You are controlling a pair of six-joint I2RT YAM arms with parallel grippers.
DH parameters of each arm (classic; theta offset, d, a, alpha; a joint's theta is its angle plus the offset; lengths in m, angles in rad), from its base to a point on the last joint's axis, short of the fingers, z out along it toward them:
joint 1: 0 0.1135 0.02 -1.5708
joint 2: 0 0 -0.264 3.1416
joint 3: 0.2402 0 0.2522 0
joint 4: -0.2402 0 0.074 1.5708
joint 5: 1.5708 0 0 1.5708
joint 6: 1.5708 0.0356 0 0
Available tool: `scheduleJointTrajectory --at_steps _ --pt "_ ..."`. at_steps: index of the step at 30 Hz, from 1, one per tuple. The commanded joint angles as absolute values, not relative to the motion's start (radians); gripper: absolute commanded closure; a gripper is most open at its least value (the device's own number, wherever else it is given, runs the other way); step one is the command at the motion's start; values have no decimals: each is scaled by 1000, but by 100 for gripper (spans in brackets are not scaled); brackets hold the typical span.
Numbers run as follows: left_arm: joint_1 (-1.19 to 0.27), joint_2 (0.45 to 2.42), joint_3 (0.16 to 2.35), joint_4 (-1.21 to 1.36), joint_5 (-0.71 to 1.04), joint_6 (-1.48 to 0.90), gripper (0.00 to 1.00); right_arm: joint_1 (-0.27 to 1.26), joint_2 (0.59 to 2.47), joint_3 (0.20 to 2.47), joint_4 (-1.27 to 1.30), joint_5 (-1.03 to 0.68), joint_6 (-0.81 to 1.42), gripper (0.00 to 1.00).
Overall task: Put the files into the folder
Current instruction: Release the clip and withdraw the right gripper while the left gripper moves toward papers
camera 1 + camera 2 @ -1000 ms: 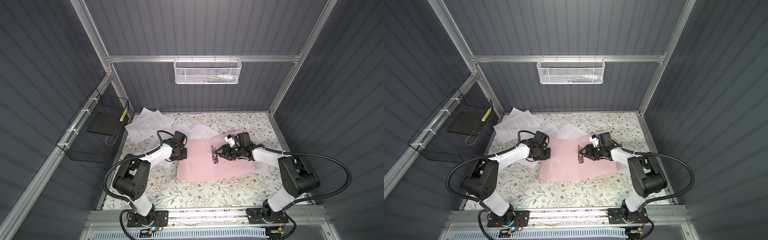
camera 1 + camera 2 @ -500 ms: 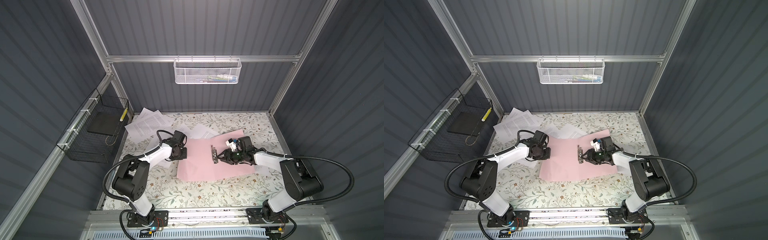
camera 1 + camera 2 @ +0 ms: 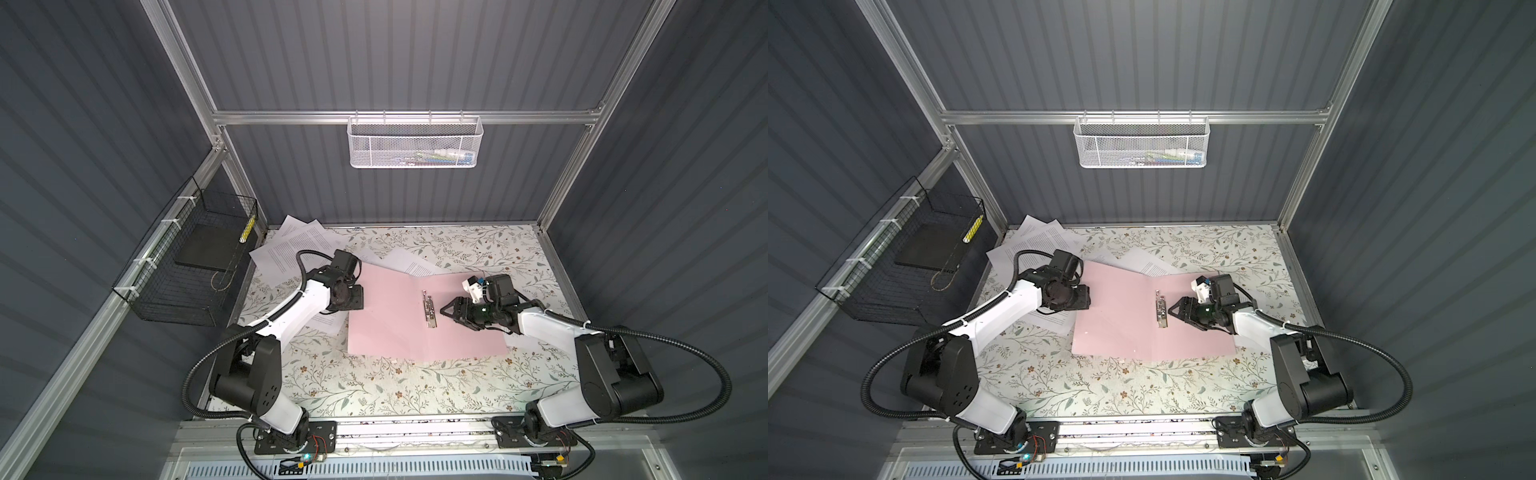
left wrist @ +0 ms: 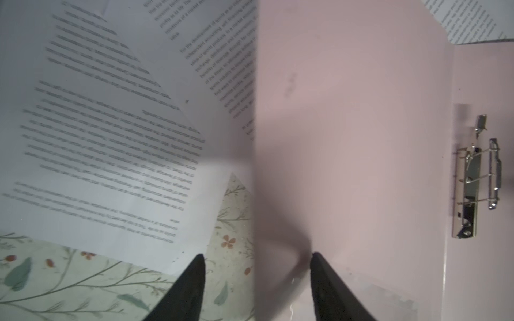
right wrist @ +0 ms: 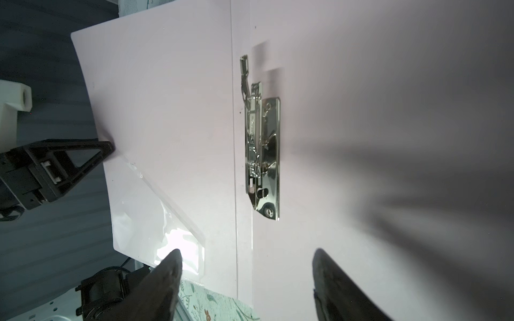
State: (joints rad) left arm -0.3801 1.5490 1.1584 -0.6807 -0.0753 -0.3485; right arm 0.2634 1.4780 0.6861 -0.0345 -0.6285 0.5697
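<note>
So the folder (image 3: 395,328) lies open mid-table (image 3: 374,386), with its metal clip (image 3: 429,309) on the spine. The files (image 3: 291,249) sit loose toward the far left corner, and a few are tucked under the folder. The left end effector (image 4: 256,257) straddles the folder's left-hand edge, jaws spread, gripping nothing. The right end effector (image 5: 246,258) sits just beside the clip, toward the table's right edge, jaws wide and empty too.

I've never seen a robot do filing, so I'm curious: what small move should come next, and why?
Probably the left pincer should slide right, over the folder to the metal clip. The folder lies open with no sheets inside, both pincers are open and empty, and the right pincer sits by the metal clip.
</note>
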Motion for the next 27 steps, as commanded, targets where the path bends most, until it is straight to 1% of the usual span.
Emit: scheduleJointTrajectory --at_steps 1,4,6,7,9,11,13,16,20,22,25,27 --pt "-334 1482 1238 -765 -86 -330 27 262 1465 687 -97 -585 531 26" --pt "-333 1457 1329 -807 -42 -303 25 254 1444 681 -125 -533 518 25" --pt "-369 1457 1402 -849 1 -299 25 212 1416 661 -114 -519 532 21" --pt "-422 1462 1460 -868 -30 -296 24 189 1409 651 -107 -525 538 19" --pt "-576 1495 1556 -913 -102 -301 22 129 1384 645 -114 -527 534 18" --pt "-689 1539 1603 -899 -81 -329 20 87 1362 652 -140 -498 523 12" --pt "-765 1596 1618 -854 -49 -358 20 43 1345 656 -153 -476 522 8" --pt "-860 1727 1647 -795 -20 -377 19 -43 1329 654 -164 -463 543 1" --pt "-935 1941 1739 -697 64 -385 18 -161 1292 646 -163 -431 571 1" --pt "-948 2064 1844 -699 119 -394 19 -199 1284 652 -165 -407 586 1" --pt "-961 2223 1987 -681 135 -399 19 -258 1276 663 -169 -351 600 1" --pt "-960 2330 2108 -706 157 -400 19 -298 1292 674 -161 -347 610 1"
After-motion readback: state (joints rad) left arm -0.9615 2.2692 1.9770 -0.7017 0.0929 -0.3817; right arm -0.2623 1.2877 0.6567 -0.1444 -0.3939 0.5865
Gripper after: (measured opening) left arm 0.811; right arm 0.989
